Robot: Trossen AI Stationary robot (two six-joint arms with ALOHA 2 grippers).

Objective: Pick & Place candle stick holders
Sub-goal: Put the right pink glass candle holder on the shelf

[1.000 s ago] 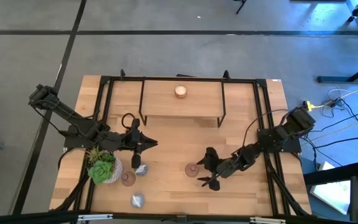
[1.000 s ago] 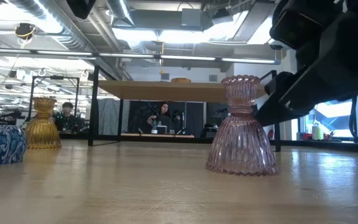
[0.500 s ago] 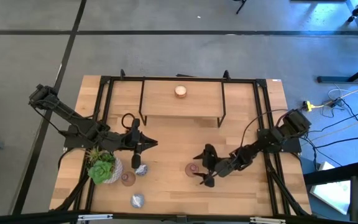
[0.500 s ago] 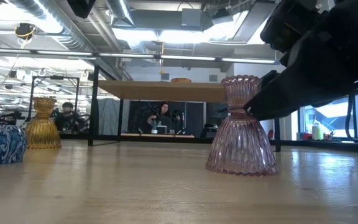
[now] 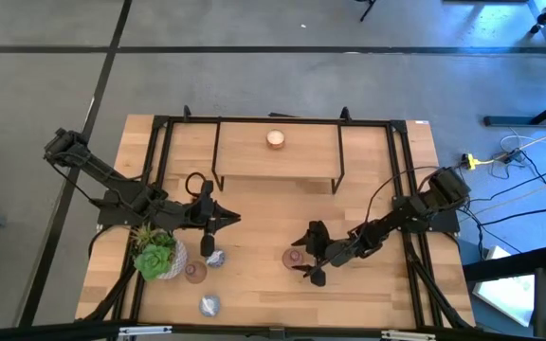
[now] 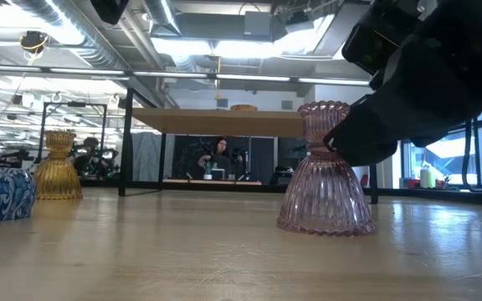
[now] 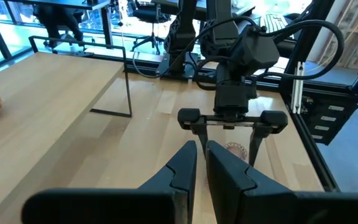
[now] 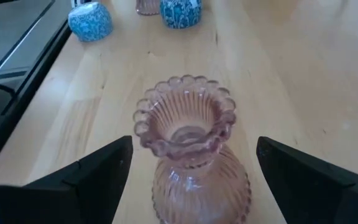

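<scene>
A pink vase-shaped holder [image 5: 294,257] stands upright on its wide base on the table, right of centre; it also shows in the low view [image 6: 325,171]. My right gripper [image 5: 310,254] is open, and its two fingers stand on either side of the holder's top [image 8: 185,118] without touching it. My left gripper [image 5: 207,227] is shut and empty over the table's left half. A second pink holder [image 5: 195,273] and two silvery-blue round holders [image 5: 215,258] [image 5: 209,305] stand at the near left. An amber holder [image 6: 58,165] shows in the low view. A mottled amber-brown holder [image 5: 275,139] stands on the shelf.
A green succulent in a pale pot [image 5: 156,256] stands by the left arm. A raised wooden shelf on black legs [image 5: 245,161] spans the far middle. A black frame [image 5: 401,189] runs round the table. People sit in the room behind [image 6: 217,159].
My right gripper has gone toward the table's left edge, up to the pink holder, staying open; its fingers now stand on either side of the holder. The holder has stayed in place.
</scene>
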